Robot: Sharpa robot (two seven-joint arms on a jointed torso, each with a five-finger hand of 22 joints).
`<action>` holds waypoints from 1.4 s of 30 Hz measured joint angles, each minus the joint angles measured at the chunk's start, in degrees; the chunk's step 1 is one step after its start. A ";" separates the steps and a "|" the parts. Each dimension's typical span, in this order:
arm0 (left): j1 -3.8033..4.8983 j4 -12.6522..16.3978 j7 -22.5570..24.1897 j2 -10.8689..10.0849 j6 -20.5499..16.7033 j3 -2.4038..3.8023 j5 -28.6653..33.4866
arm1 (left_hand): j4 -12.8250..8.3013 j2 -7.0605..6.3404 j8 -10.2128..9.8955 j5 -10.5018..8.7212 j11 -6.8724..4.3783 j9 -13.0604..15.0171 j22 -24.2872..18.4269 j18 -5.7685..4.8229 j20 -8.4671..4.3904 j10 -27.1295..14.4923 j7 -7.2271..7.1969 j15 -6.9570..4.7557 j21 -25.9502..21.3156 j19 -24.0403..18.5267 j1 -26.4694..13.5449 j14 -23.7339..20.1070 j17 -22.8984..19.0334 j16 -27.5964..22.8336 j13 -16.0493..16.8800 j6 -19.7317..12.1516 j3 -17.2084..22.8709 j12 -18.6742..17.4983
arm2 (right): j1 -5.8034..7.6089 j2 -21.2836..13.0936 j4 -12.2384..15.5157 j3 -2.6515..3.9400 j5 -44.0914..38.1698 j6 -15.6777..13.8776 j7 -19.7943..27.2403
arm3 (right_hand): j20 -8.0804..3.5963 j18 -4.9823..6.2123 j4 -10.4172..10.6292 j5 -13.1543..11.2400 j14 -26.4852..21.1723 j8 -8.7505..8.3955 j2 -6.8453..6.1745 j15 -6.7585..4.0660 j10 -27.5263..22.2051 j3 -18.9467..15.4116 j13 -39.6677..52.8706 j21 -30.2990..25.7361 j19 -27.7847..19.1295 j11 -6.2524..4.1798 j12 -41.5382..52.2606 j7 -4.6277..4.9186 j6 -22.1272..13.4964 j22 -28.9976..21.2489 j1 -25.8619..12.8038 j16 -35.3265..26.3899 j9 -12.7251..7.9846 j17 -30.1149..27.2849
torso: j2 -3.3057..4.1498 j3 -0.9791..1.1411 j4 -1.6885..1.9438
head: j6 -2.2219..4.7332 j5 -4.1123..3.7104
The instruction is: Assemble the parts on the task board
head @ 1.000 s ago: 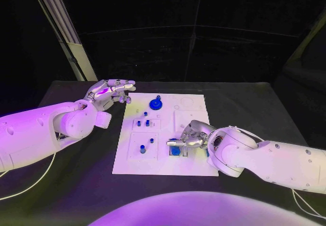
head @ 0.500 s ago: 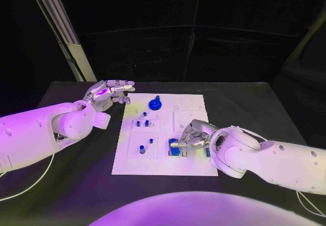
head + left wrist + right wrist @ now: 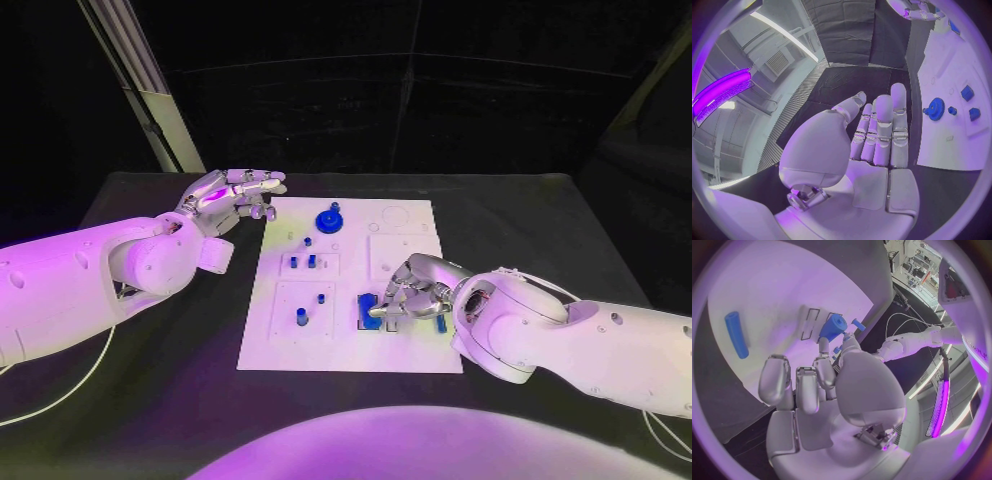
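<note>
the task board [image 3: 351, 290] lies flat in the middle of the black table [image 3: 534, 220], a long white plate with shallow outlined recesses; small blue parts sit on it: a blue gear [image 3: 330, 221] at the board's twelve o'clock end, short blue pegs [image 3: 302, 262] just below it toward the centre, two more pegs [image 3: 302, 316] in the square recess at about eight o'clock; the right hand [image 3: 408, 293] is down on the board at roughly four o'clock, fingertips pinching a chunky blue block [image 3: 372, 313], and the right wrist view shows that block [image 3: 833, 327] held at the fingertips; a blue cylinder [image 3: 736, 334] lies loose on the white surface well apart from it; the block's underside is hidden by the fingers, so whether it touches the board i cannot tell; the left hand [image 3: 231, 194] hovers off the board's ten o'clock corner, holding nothing, fingers straight and close alongside one another in the left wrist view [image 3: 873, 135]
</note>
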 measured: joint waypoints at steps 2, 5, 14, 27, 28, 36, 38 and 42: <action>0.00 0.00 -0.01 0.01 0.02 0.00 0.00 | 0.00 0.00 0.00 0.00 0.00 0.00 0.00 0.00 0.00 0.00 0.00 0.00 0.00 0.00 0.00 0.00 0.00 0.00 0.00 0.00 0.00 0.00 | 0.00 0.01 -0.15 0.00 -0.04 0.14 0.10 | 0.00 0.00 0.00 0.34 0.00 0.00 0.24 0.00 0.00 0.00 0.01 0.00 0.00 0.00 0.00 0.00 0.00 0.00 0.24 0.00 0.09 0.00 | 0.00 -0.02 0.03 | -0.01 -0.10; 0.00 -0.01 -0.02 0.02 0.03 0.00 -0.01 | 0.00 0.00 0.00 0.00 0.00 0.00 0.00 0.00 0.00 0.00 0.00 0.00 0.00 0.00 0.00 0.00 0.00 0.00 0.00 0.00 0.00 0.00 | 0.00 0.22 -0.54 0.00 -0.11 0.42 0.14 | 0.00 0.00 -0.16 0.37 0.00 0.00 0.37 0.00 0.01 -0.16 0.02 0.00 0.00 -0.01 0.00 0.00 0.00 0.06 0.37 0.00 0.11 -0.01 | 0.00 -0.04 0.10 | -0.07 -0.18; 0.00 -0.06 -0.05 0.02 0.06 0.00 -0.04 | 0.00 0.00 0.00 0.00 0.00 0.00 0.01 -0.01 0.00 0.00 0.00 0.00 0.00 0.00 0.00 0.00 0.00 0.00 0.01 0.00 0.00 0.00 | 0.00 1.56 -1.53 0.00 -0.22 2.04 0.07 | 0.00 0.00 -1.85 1.00 0.00 0.00 1.48 0.00 0.22 -0.23 0.49 0.00 0.00 -0.21 0.01 -0.21 0.22 0.34 3.35 0.00 0.53 -0.01 | 0.01 -0.08 0.18 | -0.29 0.04; -0.01 -0.26 -0.09 0.13 0.10 0.00 -0.06 | 0.00 0.00 0.00 0.00 0.00 0.00 -0.02 0.00 0.00 0.00 0.00 0.00 0.00 0.00 0.00 0.00 0.01 0.00 0.01 0.00 0.00 0.00 | 0.11 2.97 -2.53 0.03 -1.92 4.00 -0.60 | 0.00 0.00 -2.60 1.88 -0.01 -0.29 3.66 0.03 0.32 -0.90 0.66 0.26 0.01 -0.32 0.18 -0.42 0.43 0.61 4.96 0.00 0.78 -0.02 | 0.03 -0.04 0.16 | -0.47 0.17; -0.01 -0.28 -0.10 0.13 0.10 0.00 -0.06 | 0.00 0.00 0.00 0.00 0.00 0.00 -0.04 0.00 0.00 0.00 0.00 0.00 0.00 0.00 0.00 0.00 0.01 0.00 0.01 0.00 0.00 0.00 | 0.01 3.03 -2.64 -0.01 -1.99 4.06 -0.71 | 0.00 0.01 -2.40 1.88 -0.01 -0.29 3.89 0.03 0.32 -1.09 0.66 0.26 0.01 -0.32 0.18 -0.42 0.43 0.61 4.73 0.00 0.88 -0.02 | 0.02 -0.04 0.14 | -0.42 0.16; -0.01 -0.50 -0.13 0.36 0.11 0.00 -0.07 | 0.00 0.00 0.00 0.00 0.00 0.00 -0.04 0.00 0.00 0.00 0.00 0.00 0.00 0.00 0.00 0.00 -0.04 -0.22 0.01 0.00 0.00 0.00 | -0.03 3.39 -3.07 -0.01 -1.96 4.01 -0.87 | -0.22 0.01 -1.52 1.88 -0.01 -0.29 4.63 0.03 0.32 -1.97 0.67 0.26 0.22 -0.32 0.23 -0.61 0.62 0.74 3.99 0.00 1.04 -0.02 | -0.06 0.00 0.07 | -0.19 0.09; -0.01 -0.54 -0.14 0.40 0.12 -0.01 -0.07 | 0.00 0.00 0.00 0.00 0.00 0.00 -0.04 0.00 0.00 0.00 0.00 0.00 0.00 0.00 0.00 0.00 -0.04 -0.21 0.02 0.00 0.00 0.00 | -0.03 3.38 -3.08 -0.01 -1.90 3.94 -0.81 | -0.22 0.01 -1.52 1.88 -0.01 -0.29 4.63 0.03 0.32 -1.97 0.67 0.26 0.22 -0.31 0.23 -0.62 0.62 0.73 3.99 0.00 1.04 -0.02 | -0.10 0.01 0.07 | -0.13 0.07; -0.01 -0.63 -0.15 0.45 0.13 -0.01 -0.07 | 0.00 0.00 0.00 0.00 0.00 0.00 -0.04 0.00 0.00 0.00 0.00 0.00 0.00 0.00 0.00 0.00 -0.04 -0.21 0.02 0.00 0.00 0.00 | -0.02 3.08 -3.03 0.00 -1.74 3.61 -0.60 | -0.22 0.01 -1.52 1.88 -0.01 -0.29 4.62 0.03 0.32 -1.97 0.67 0.26 0.22 -0.31 0.21 -0.61 0.62 0.73 3.98 0.00 1.05 -0.02 | -0.12 0.01 0.07 | 0.03 -0.03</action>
